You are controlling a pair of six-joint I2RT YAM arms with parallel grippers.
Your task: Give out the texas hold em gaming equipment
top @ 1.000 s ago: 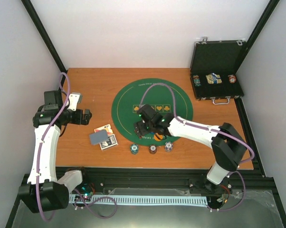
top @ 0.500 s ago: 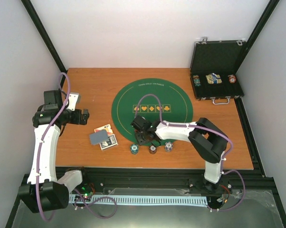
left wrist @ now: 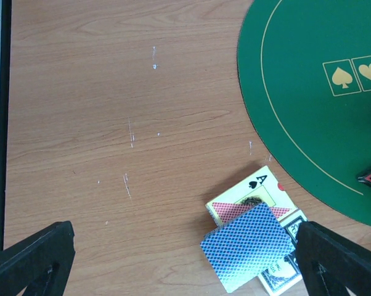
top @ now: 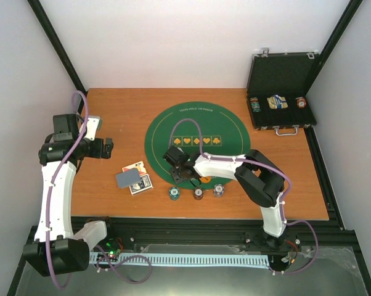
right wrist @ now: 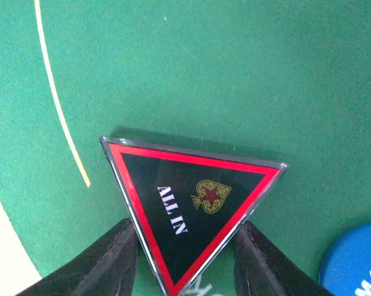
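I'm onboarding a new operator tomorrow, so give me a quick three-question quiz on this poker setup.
1. How many poker chips stand in the row just off the green mat?
2. True or false: the left tool has its jaws shut.
3. What lies between the fingers of the right tool? A: a die. B: the triangle marker. C: a coin.

Key: 1. three; 2. false, they stand wide apart; 3. B.
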